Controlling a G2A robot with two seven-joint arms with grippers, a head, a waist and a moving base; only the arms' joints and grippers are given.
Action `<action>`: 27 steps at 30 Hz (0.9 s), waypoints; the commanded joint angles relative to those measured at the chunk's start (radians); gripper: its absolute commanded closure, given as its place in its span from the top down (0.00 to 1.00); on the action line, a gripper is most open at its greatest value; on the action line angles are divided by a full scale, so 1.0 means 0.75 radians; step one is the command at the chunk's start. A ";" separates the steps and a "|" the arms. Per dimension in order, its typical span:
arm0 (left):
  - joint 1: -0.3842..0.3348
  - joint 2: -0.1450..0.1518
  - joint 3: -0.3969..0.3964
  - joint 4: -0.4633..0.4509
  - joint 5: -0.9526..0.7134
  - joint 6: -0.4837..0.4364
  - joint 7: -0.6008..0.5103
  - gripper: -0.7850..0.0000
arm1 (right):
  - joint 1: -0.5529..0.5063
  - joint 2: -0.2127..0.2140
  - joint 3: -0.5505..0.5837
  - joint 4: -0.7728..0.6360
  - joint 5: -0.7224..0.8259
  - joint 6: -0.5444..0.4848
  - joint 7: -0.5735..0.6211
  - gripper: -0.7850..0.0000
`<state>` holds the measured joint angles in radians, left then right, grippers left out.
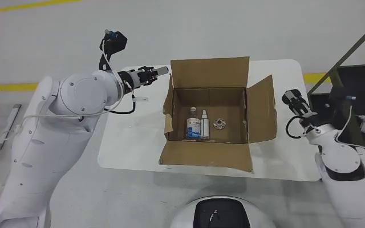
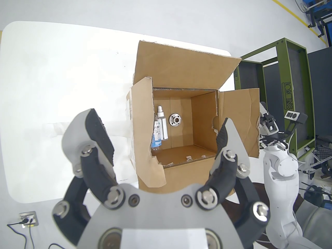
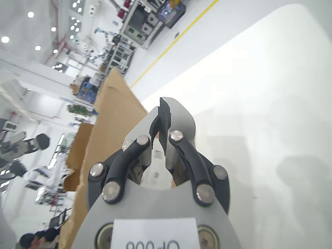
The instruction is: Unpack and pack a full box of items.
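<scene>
An open cardboard box (image 1: 231,162) stands in the middle of the white table (image 1: 131,148), all flaps spread out. On its floor lie a clear bottle with a blue label (image 1: 193,126), a slim white spray bottle (image 1: 205,126) beside it, and a small round metal part (image 1: 219,122). The same box (image 2: 181,71) holds the spray bottle (image 2: 162,125) and metal part (image 2: 174,119) in the left wrist view. My left gripper (image 2: 162,128) hangs open and empty by the box's left flap (image 1: 157,73). My right gripper (image 3: 162,112) is shut on nothing, beside the right flap (image 3: 114,120), over the table's right edge (image 1: 293,98).
A green metal frame (image 2: 293,78) stands off the table's right side. A floor socket with a cable (image 2: 27,218) lies beyond the table's left corner. Bare tabletop stretches left and right of the box.
</scene>
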<state>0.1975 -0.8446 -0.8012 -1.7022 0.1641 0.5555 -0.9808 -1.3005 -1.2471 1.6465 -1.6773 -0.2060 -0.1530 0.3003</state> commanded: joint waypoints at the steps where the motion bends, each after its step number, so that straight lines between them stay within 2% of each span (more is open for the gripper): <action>1: 0.000 0.000 0.000 0.000 0.000 0.000 0.000 1.00 | 0.029 -0.001 -0.055 -0.004 0.011 -0.021 0.047 0.00; 6: 0.000 0.000 0.000 0.000 0.000 0.000 0.000 1.00 | 0.107 -0.006 -0.201 -0.031 0.057 -0.129 0.225 0.00; 11: 0.000 0.000 0.000 0.000 0.000 0.000 0.000 1.00 | 0.165 -0.001 -0.311 -0.006 -0.061 -0.177 0.388 0.00; 17: 0.000 0.000 0.000 0.000 0.000 0.000 0.000 1.00 | 0.209 0.004 -0.364 0.031 -0.145 -0.120 0.461 0.00; 20: 0.039 0.006 0.020 -0.008 0.069 -0.084 0.015 1.00 | 0.219 0.006 -0.367 0.036 -0.136 -0.087 0.475 0.00; 21: 0.049 0.011 0.034 -0.007 0.131 -0.114 0.007 0.79 | 0.223 0.006 -0.369 0.038 -0.129 -0.075 0.483 0.00; 22: 0.061 0.014 0.044 0.003 0.176 -0.110 0.002 0.22 | 0.228 0.007 -0.369 0.048 -0.115 -0.048 0.493 0.00; 23: 0.070 0.015 0.052 -0.004 0.210 -0.111 0.005 0.00 | 0.237 0.009 -0.372 0.055 -0.131 -0.021 0.514 0.00; 27: 0.113 0.016 0.089 -0.017 0.335 -0.117 0.016 0.00 | 0.266 0.013 -0.397 0.076 -0.199 0.038 0.558 0.00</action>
<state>0.2713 -0.8319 -0.7405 -1.7147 0.3974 0.4656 -0.9703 -1.1037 -1.2374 1.3525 -1.6275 -0.3542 -0.1395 0.7163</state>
